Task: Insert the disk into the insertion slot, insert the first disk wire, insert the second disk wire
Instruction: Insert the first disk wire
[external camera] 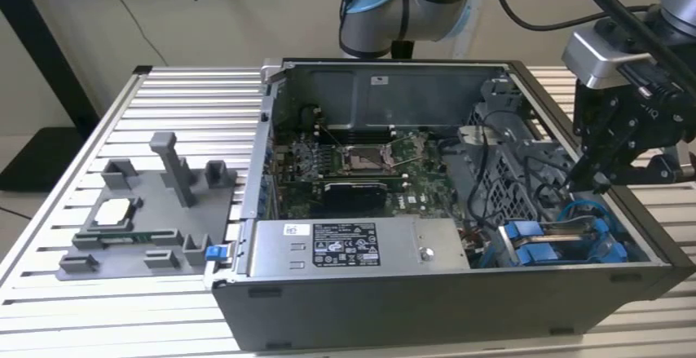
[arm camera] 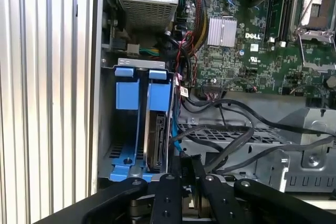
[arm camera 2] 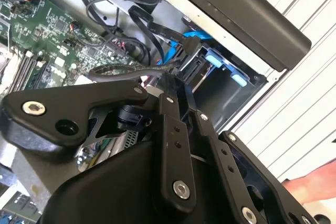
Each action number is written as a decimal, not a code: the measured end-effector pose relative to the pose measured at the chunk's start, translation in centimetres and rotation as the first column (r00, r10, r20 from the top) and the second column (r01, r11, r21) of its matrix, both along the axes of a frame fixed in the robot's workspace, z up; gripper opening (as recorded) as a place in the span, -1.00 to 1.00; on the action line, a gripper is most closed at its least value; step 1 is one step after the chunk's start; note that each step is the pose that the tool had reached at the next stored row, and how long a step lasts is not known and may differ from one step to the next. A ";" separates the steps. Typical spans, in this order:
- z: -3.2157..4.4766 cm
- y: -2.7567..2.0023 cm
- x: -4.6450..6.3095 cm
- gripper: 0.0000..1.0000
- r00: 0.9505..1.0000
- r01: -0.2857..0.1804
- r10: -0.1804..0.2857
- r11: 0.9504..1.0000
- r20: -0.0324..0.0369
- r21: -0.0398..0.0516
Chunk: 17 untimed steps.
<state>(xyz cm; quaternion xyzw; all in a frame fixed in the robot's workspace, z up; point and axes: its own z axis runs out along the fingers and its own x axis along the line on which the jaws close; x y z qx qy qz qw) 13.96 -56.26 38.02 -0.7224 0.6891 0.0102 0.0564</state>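
On the exterior view's left a grey fixture (external camera: 142, 219) with spare parts stands on the slatted table (external camera: 163, 325), well apart from my work; nothing there concerns this job. Moving across into the open case, the power supply (external camera: 348, 245) sits along the near wall and the motherboard (external camera: 370, 170) lies behind it; neither is touched.

Further right is the insertion slot (external camera: 560, 248), the grey bay with blue rails; in the first wrist view the disk (arm camera: 157, 140) stands edge-on inside the insertion slot (arm camera: 128, 95), held in its blue carrier between the rails, so I judge the first step done. The empty berth beside it shows only blue plastic.

Black wires (arm camera: 231, 140) run loose over the perforated metal cage next to the bay, and a thin blue wire (arm camera: 175, 140) hangs just beside the disk's edge; I cannot make out either plug seated in the disk, so I take both wire steps as not finished.

My gripper (external camera: 598, 180) hangs over the right end of the case, just above the bay; in the first wrist view the gripper (arm camera: 187, 163) has its fingers drawn close together near the disk's end, among the black wires; whether a plug is pinched between them I cannot tell.
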 end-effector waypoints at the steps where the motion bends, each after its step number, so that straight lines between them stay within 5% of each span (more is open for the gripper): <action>1: -0.02 0.00 0.0 -1.00 1.000 0.000 0.000 1.000 -0.001 0.000; 8: -0.10 -0.01 0.2 -1.00 1.000 0.000 0.000 1.000 -0.023 -0.008; 14: -0.19 -0.03 0.8 -1.00 0.998 -0.001 0.000 1.000 -0.067 -0.015; 17: -0.31 -0.21 1.1 -1.00 0.997 -0.001 -0.001 1.000 -0.080 -0.015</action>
